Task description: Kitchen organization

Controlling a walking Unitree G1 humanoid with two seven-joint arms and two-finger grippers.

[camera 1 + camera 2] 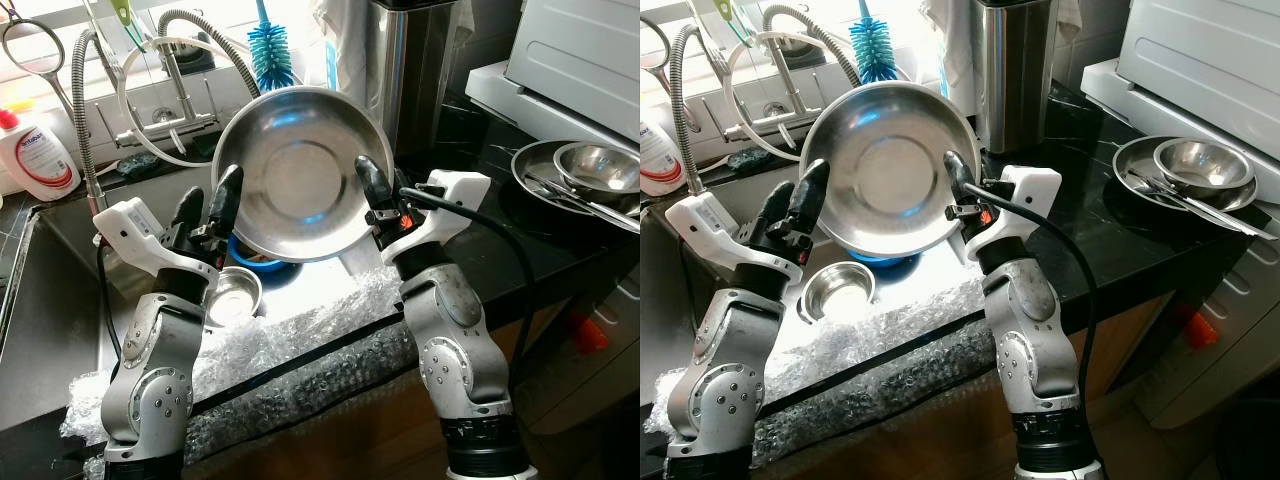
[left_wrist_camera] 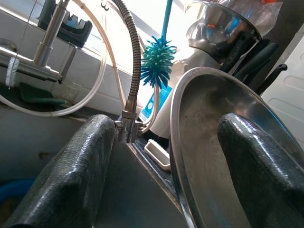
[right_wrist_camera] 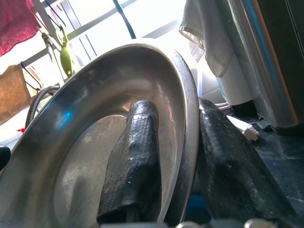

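Pinching the rim of a large steel bowl [image 1: 300, 175], the right gripper [image 1: 372, 190] held it tilted above the sink [image 1: 60, 300]; the left gripper [image 1: 215, 205] was spread, one finger across the opposite rim, not clamping. The bowl looked stiff, light and slippery, best held at the rim. What lay in the sink beneath it was mostly hidden.

1 large steel pan [image 1: 300, 175], 1 small bowl [image 1: 233, 295] in sink, 2 bowls [image 1: 598, 165] on counter, 1 blue brush [image 1: 270, 50]
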